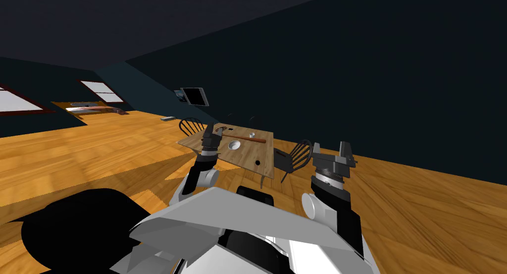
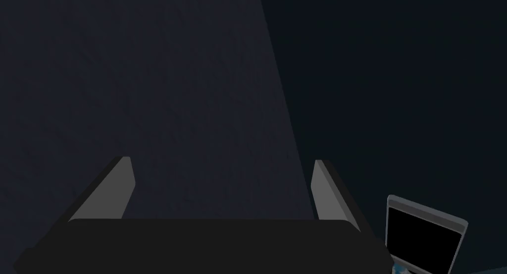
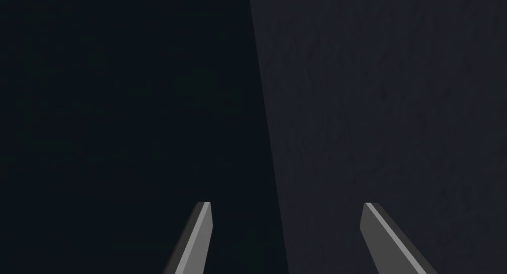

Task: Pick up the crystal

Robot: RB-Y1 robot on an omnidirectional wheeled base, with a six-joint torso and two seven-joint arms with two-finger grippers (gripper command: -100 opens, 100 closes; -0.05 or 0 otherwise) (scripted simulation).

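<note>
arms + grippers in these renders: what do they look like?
Left arm and right arm: white and light grey shells, dark joints, with a pale ribbed band at the right wrist. Left gripper and right gripper: dark boxy bodies, each with two thin, light grey, blade-like fingers. No cables or markings visible.

Our left arm stretched forward, left gripper (image 1: 213, 132) pointing up and away, fingers (image 2: 125, 187) spread wide, nothing between them. Our right arm held closer in, right gripper (image 1: 332, 149) upright, fingers (image 3: 200, 236) likewise apart, empty.
</note>
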